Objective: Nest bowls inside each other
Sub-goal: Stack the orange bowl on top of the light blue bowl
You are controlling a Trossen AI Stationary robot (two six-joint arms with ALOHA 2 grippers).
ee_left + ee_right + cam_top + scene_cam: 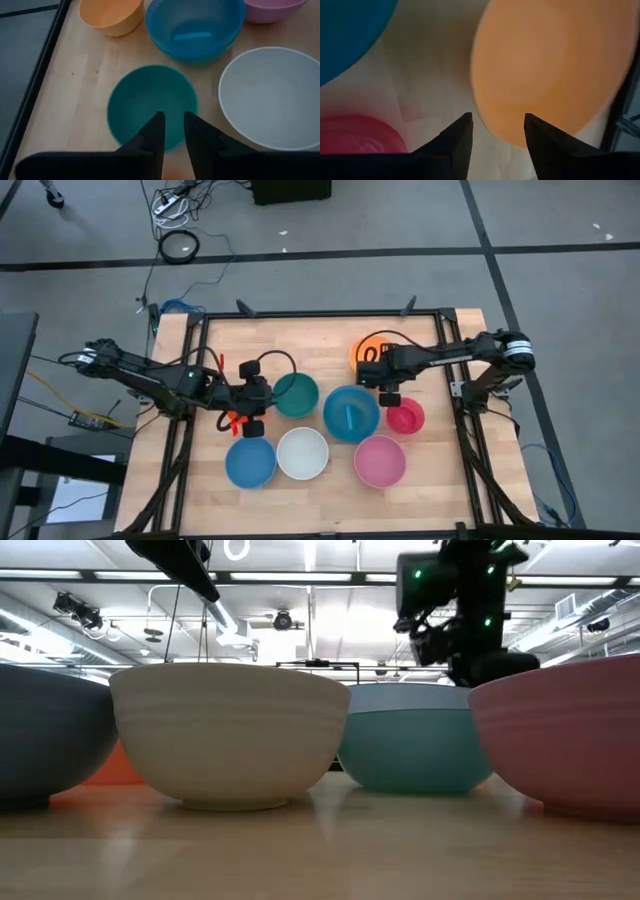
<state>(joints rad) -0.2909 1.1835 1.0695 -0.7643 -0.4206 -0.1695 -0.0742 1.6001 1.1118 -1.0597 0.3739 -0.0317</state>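
Bowls, plain round plastic, spread over the wooden table [310, 340] in the middle of the high view: orange bowl [362, 348] upper right, teal bowl [297, 394] centre left, light blue bowl [350, 413] at centre, small magenta bowl [407, 417] just right of it, blue bowl [250, 462], white bowl [302, 453] and pink bowl [380, 461] in a row along the lower edge. Only the light blue one visibly nested yet, in another teal bowl; a pale streak inside it, too unclear to call.

Likely light, stiff and smooth-walled, so prone to slip or skate if nudged; best taken by pinching the thin rim, one finger inside and one outside. Nesting probably wants smaller ones dropped into larger.

Right gripper [494, 131] poised low at the near rim of the orange bowl, fingers partly open and closing, with bare table between them, nothing held. Left gripper [174, 131] over the near edge of the teal bowl, fingers roughly half closed with a narrow gap, empty as far as visible; small orange blur beneath them, unidentifiable.

Underneath, pale wood planks inside a black frame. Beyond, grey floor [560, 280] with dark seams and loose cables [178, 242] at upper left; ceiling lights and beams in the low view.
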